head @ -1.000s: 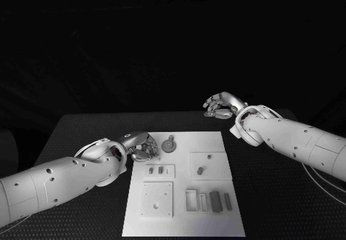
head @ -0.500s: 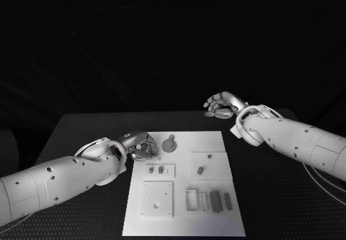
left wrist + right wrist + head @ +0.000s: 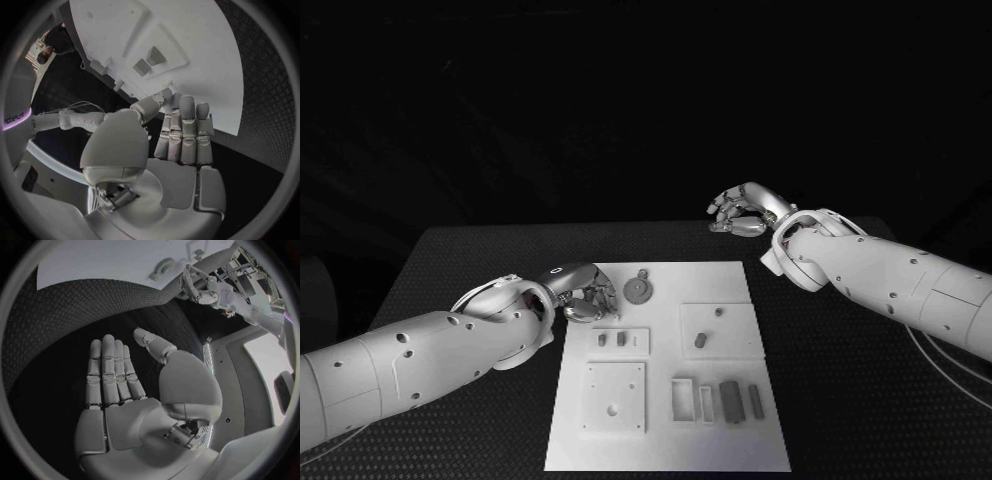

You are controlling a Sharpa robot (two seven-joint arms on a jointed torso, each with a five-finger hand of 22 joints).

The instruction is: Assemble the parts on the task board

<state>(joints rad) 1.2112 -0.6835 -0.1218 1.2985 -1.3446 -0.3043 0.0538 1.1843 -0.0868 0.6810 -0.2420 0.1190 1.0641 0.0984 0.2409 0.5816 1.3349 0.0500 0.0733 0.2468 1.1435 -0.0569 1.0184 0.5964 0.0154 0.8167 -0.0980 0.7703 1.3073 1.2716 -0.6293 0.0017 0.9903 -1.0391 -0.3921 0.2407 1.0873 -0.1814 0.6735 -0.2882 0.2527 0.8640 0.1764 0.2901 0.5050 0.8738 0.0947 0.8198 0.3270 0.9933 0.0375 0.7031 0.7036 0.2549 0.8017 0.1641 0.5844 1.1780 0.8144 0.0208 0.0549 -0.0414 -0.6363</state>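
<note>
White task board [image 3: 718, 275] edge is lying under the left hand [image 3: 587, 297], fingers pinched, holding a small pale part, risking nudging the round part [image 3: 638, 291]; the right hand [image 3: 741, 213], flat and empty, is hovering upper right.

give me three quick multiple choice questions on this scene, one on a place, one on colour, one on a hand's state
1. Where is the left hand?
A. at the board's left edge
B. off the table's far edge
C. on the board's near edge

2. What colour is the board?
A. black
B. white
C. blue

3. How is the right hand?
A. gripping a part
B. fisted
C. open, holding nothing

Key: 1 A, it sits by the board's left edge next to the round part. 2 B, white against the black table. 3 C, fingers straight, palm bare.
</note>
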